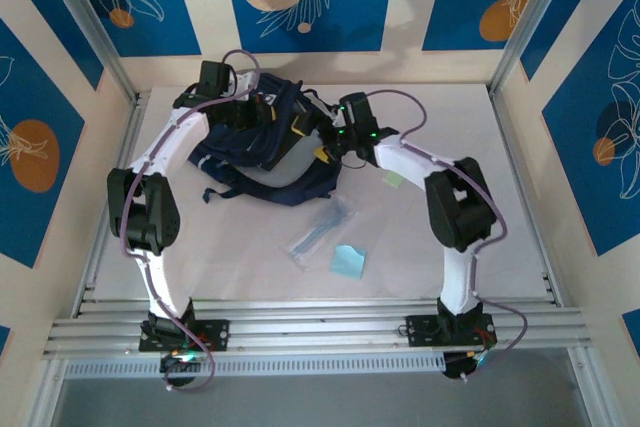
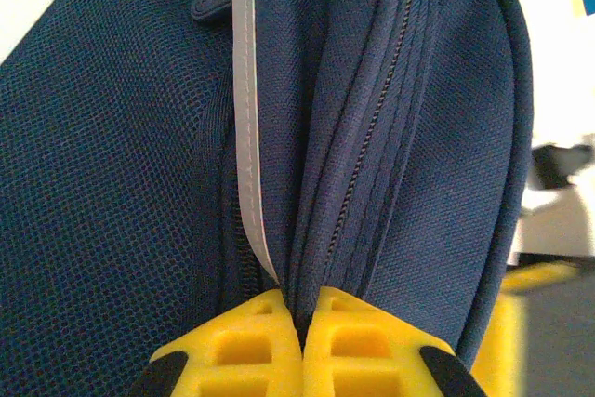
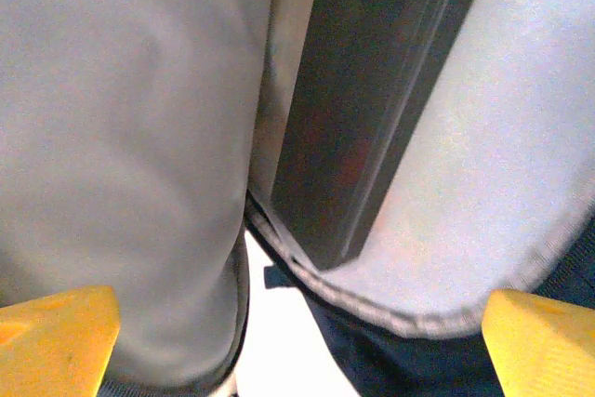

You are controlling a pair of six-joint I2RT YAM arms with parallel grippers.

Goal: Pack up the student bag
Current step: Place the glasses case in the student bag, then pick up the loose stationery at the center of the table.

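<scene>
One student bag [image 1: 240, 152], dark navy, lies crumpled on the white table [image 1: 230, 252], toward 12 o'clock from the table's middle, with the two arms curving in on it from 9 and 3 o'clock. The left gripper [image 2: 302, 341] has its yellow fingers [image 2: 232, 350] pressed together, pinching a fold of the bag's navy fabric just beside one grey-white stripe [image 2: 246, 137] and one closed zip line [image 2: 367, 137]; a dark round zip pull [image 2: 212, 2] sits at 11 o'clock in the left wrist view, its embossed mark too small to read. The right gripper [image 3: 297, 341] stands with its jaws spread wide and nothing clamped between them, looking into the bag's pale grey lining [image 3: 121, 137], where one dark flat slab [image 3: 372, 109] stands on edge; small pale lettering at its 12 o'clock end is cut off and unreadable. On the table lie three loose things: one clear packet [image 1: 320, 230] at 6 o'clock from the bag, one light blue pad [image 1: 348, 261] at 5 o'clock, and one pale green slip [image 1: 393, 179] at 4 o'clock.
</scene>
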